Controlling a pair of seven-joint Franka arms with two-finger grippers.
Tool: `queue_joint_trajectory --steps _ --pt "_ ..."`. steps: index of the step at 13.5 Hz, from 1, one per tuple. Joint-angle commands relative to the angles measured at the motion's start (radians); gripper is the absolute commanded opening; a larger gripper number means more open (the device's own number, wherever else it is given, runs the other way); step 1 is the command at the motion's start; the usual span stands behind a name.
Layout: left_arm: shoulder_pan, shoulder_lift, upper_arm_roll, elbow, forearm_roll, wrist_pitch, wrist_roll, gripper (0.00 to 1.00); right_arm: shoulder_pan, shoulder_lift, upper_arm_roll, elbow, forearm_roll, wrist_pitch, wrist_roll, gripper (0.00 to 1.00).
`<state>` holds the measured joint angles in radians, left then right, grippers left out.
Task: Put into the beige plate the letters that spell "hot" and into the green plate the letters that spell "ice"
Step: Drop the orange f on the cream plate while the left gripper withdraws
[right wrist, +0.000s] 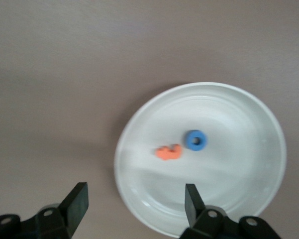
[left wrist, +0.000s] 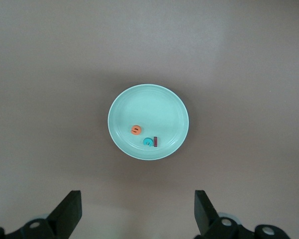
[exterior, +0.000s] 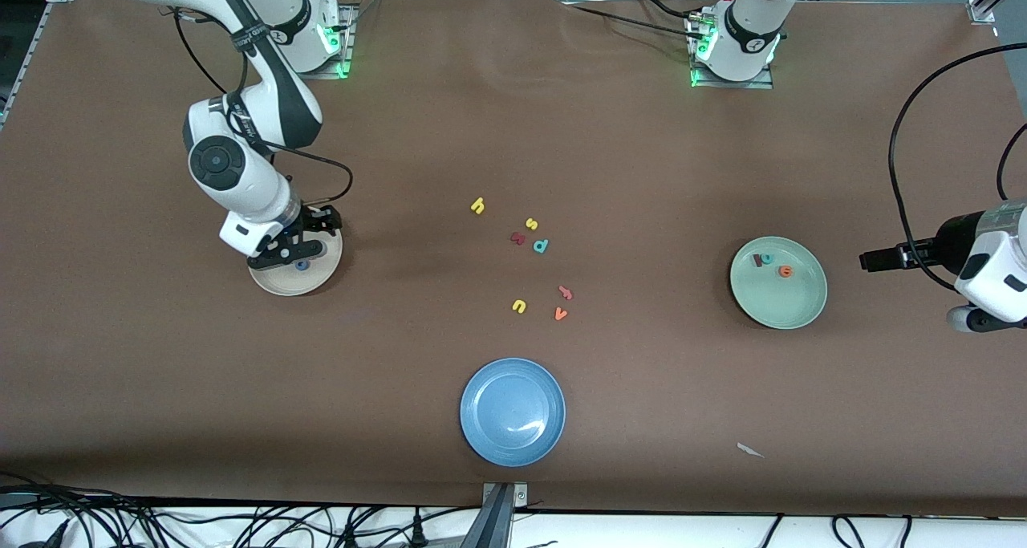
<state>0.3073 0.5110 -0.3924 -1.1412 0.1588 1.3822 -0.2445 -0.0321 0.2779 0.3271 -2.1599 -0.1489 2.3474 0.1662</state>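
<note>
My right gripper [exterior: 290,253] [right wrist: 137,204] hangs open over the rim of the beige plate [exterior: 318,279] [right wrist: 239,114], with nothing between its fingers. In that plate lie the blue "o" [exterior: 302,265] [right wrist: 196,140] and an orange letter [right wrist: 168,153]. The yellow "h" [exterior: 477,205] lies on the table near the middle. The green plate [exterior: 790,307] [left wrist: 154,104] holds the dark red "i" [exterior: 757,261] [left wrist: 155,141], the teal "c" [exterior: 768,258] [left wrist: 148,142] and the orange "e" [exterior: 785,271] [left wrist: 135,130]. My left gripper [left wrist: 138,214] waits open beside the green plate, at the left arm's end of the table.
Loose letters lie mid-table: yellow "s" [exterior: 531,224], a dark red letter [exterior: 517,238], teal "p" [exterior: 541,245], yellow "u" [exterior: 519,306], a pinkish letter [exterior: 565,293], orange "v" [exterior: 560,314]. A blue plate [exterior: 513,444] sits nearest the front camera.
</note>
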Motion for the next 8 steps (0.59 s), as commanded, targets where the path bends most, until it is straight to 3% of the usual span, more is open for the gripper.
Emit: queue_joint_trajectory --steps 1,5,8 --pt "-0.031 0.003 0.039 0.029 -0.019 -0.015 0.014 0.99 0.014 0.006 0.085 0.001 0.022 0.029 0.192 0.87" --pt "-0.085 -0.003 0.133 0.029 -0.096 -0.003 0.024 0.98 0.141 0.073 0.09 0.028 0.019 0.113 0.441 0.87" --pt "-0.189 -0.035 0.303 0.026 -0.18 0.003 0.088 0.98 0.242 0.115 0.089 0.066 0.011 0.141 0.596 0.87"
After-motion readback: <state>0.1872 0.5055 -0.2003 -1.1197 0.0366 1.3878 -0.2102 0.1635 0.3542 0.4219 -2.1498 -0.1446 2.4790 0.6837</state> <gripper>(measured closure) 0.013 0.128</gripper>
